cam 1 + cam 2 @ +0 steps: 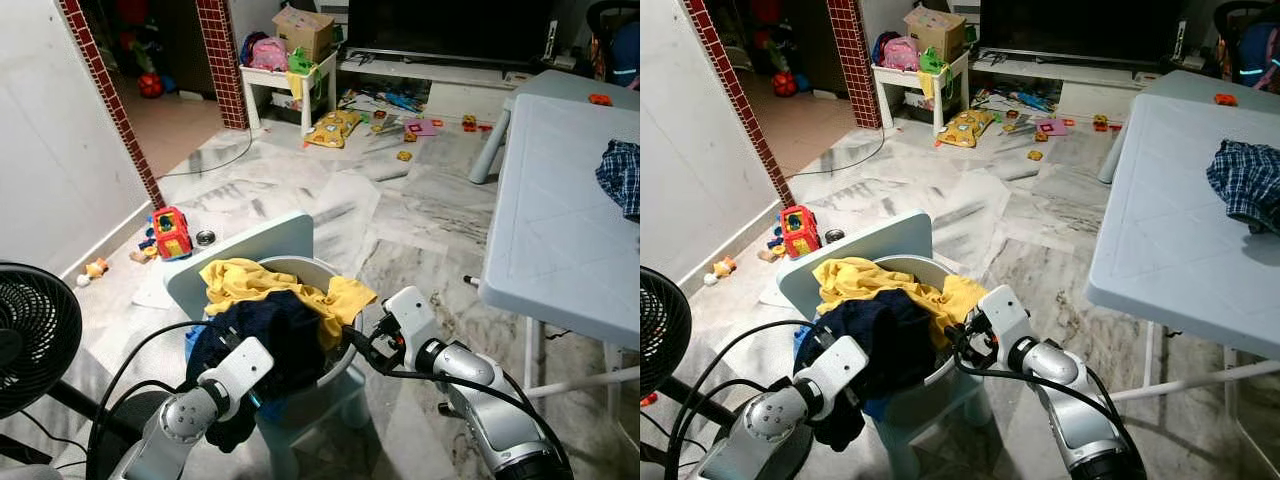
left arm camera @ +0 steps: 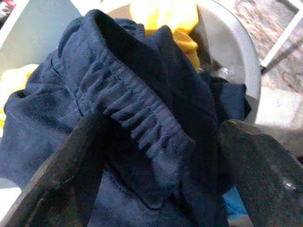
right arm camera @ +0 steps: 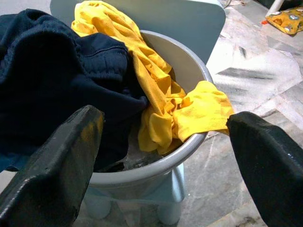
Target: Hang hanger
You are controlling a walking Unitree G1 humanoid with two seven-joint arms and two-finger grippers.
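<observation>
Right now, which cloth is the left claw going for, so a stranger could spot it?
Find the pale blue chair on the marble floor; a grey basin sits on it. On the robot's left of the yellow shirt lies the navy garment, dark with a gathered elastic waistband.

— What colours are in the basin (image 3: 189, 149)?
— The basin is pale grey. A bright yellow cloth (image 3: 161, 101) drapes over its rim, beside a dark navy garment (image 2: 137, 118).

— And what's around it?
— A light blue chair (image 1: 255, 245), a white table (image 1: 1170, 235) with a blue-and-white checked cloth (image 1: 1248, 180), a red and yellow toy (image 1: 171, 232), and grey-veined marble floor (image 1: 400, 215).
</observation>
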